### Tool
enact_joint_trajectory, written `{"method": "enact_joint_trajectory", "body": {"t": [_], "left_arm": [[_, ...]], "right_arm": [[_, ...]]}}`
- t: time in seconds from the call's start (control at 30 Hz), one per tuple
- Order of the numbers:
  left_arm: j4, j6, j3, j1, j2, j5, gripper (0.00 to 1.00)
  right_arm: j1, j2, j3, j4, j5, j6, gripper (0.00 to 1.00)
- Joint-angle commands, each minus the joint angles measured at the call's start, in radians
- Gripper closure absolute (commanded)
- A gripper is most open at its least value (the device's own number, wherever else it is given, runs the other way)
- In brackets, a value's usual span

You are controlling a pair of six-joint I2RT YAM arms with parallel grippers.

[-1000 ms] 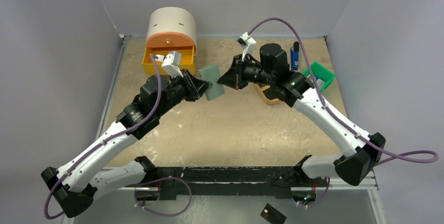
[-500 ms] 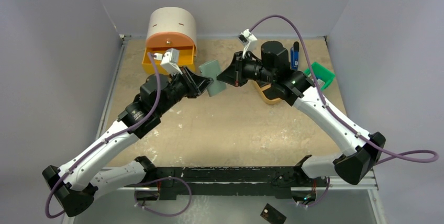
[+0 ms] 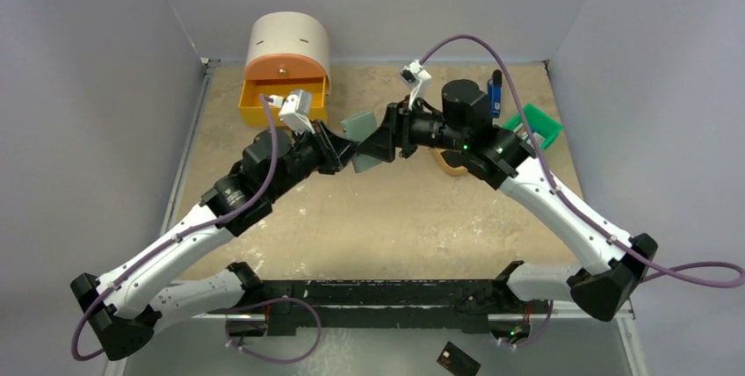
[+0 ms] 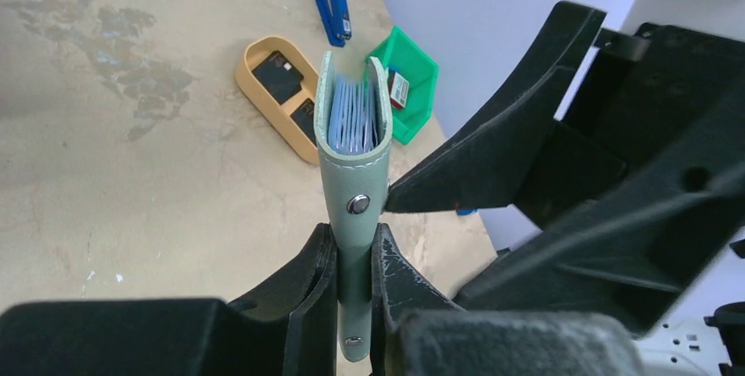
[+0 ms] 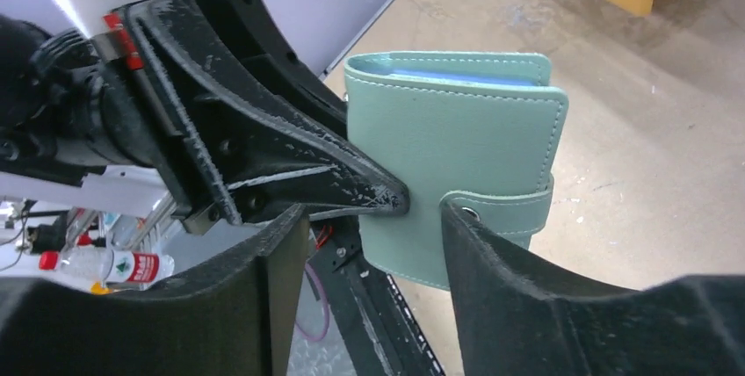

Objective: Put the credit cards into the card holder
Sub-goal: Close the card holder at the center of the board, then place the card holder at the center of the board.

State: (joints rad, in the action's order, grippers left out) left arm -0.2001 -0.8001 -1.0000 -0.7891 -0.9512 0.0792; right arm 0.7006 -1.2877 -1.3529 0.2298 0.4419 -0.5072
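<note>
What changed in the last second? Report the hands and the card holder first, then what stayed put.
The right hand opened and slid left; it now faces the card holder at its tab side. The left hand kept its clamp on the card holder, with hardly any shift. Unchanged: the tan tray, the green bin and the orange drawer box.

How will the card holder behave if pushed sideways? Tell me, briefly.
Probably fairly stiff: the card holder stands straight out from the left gripper, which pinches only one edge, without drooping. Its covers gape at the free end, so a sideways push would likely splay or flex them. It looks thin and light; its smooth face may slip.
</note>
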Motion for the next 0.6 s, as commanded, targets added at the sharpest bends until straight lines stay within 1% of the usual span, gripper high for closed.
{"method": "enact_joint_trajectory", "body": {"t": [0.0,0.03,0.17,0.33,0.4,0.47,0.57], "left_arm": [[0.053,0.018,-0.017,-0.036,0.076,-0.005,1.0],[0.051,0.019,-0.009,-0.037,0.08,0.0,1.0],[0.045,0.023,0.028,-0.037,0.084,0.033,1.0],[0.095,0.028,0.117,-0.035,0.036,0.006,1.0],[0.106,0.017,0.154,-0.032,-0.017,-0.001,1.0],[0.125,0.008,0.187,-0.02,-0.114,-0.028,1.0],[0.163,-0.019,0.222,-0.002,-0.262,-0.071,1.0]], "right_arm": [[-0.027,0.079,0.011,0.027,-0.055,0.041,0.34],[-0.028,0.094,0.01,0.043,-0.059,0.048,0.3],[-0.033,0.147,0.018,0.113,-0.109,0.084,0.2],[-0.036,0.179,0.085,0.158,-0.231,0.118,0.19],[-0.036,0.196,0.127,0.168,-0.3,0.121,0.19],[-0.036,0.216,0.17,0.167,-0.354,0.124,0.19],[-0.036,0.237,0.229,0.151,-0.397,0.121,0.19]]}}
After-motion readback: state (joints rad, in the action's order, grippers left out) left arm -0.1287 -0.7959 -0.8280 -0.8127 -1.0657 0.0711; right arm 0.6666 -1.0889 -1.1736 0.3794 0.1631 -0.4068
